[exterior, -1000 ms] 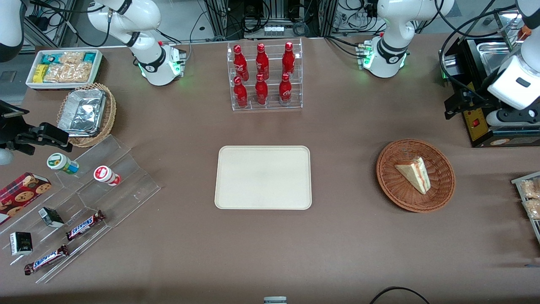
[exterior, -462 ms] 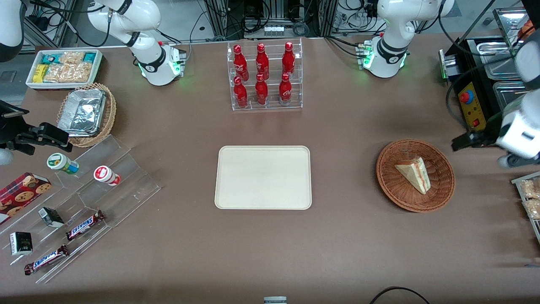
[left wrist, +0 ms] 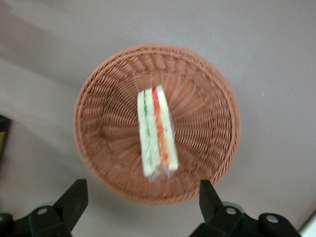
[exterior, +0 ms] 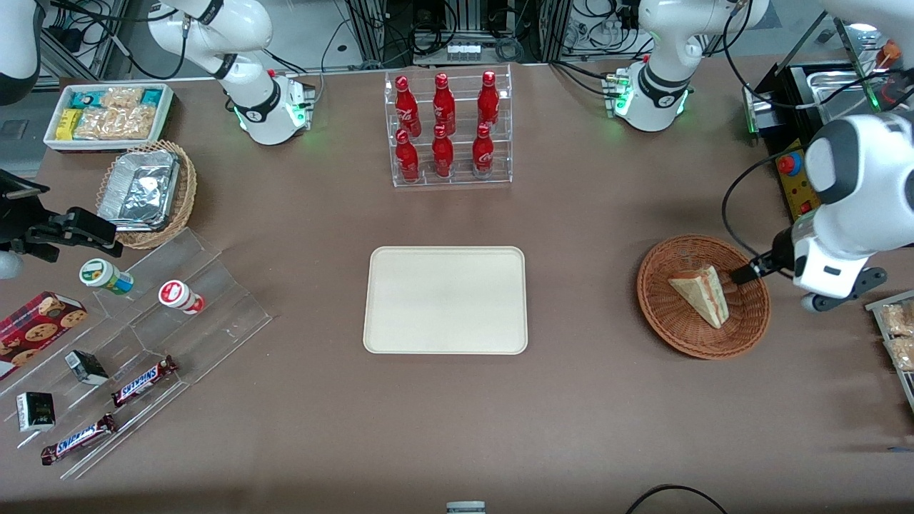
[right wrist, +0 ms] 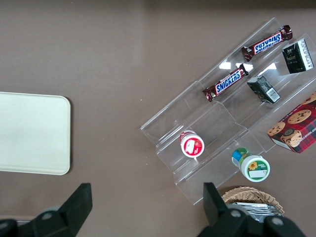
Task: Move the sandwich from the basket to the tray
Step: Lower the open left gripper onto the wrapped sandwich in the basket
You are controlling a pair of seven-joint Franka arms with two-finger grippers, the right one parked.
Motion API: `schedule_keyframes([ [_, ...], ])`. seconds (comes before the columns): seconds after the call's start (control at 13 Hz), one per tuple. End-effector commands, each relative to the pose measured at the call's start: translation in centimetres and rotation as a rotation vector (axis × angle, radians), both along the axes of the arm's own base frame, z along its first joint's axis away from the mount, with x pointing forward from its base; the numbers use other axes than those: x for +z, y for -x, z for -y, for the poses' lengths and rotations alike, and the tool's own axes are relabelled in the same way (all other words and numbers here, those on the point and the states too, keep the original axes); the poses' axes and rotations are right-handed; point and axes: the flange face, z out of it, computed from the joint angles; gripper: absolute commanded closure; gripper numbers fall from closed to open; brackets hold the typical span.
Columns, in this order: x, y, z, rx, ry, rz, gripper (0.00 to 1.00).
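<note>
My claw (left wrist: 140,202) hangs over the basket (exterior: 750,328) with fingers spread wide, nothing in them. The sandwich (left wrist: 157,131) lies mid-basket, pointing roughly six o'clock — looks soft, light and squashy, so I'd pinch gently across the bread faces — tray (exterior: 446,300) waits empty.

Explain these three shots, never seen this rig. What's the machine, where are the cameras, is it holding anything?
It is a pair of white robot arms at a brown table; only one works. One camera looks down over the table from the front; the other two ride on the arms' wrists. In the front view the working arm's gripper is over the rim of a round wicker basket, at the working arm's end of the table. Its wrist camera looks straight down on the sandwich lying in that basket. The fingers are spread wide and hold nothing. Mid-table lies a bare cream tray; farther from the front camera stands a rack of red bottles.
</note>
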Motion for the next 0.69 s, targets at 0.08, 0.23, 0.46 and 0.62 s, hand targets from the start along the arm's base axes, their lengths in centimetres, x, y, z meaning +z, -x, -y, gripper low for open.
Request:
schedule_keyframes([
  [0.08,-8.4,1.4,0.2,0.165,-0.004,0.075,0.00],
  [0.23,-11.3,1.2,0.5,0.206,-0.009,0.071,0.00],
  [0.46,-13.7,1.8,0.6,0.225,-0.016,0.033,0.00],
  [0.62,-14.9,2.0,0.5,0.226,-0.019,0.012,0.00],
])
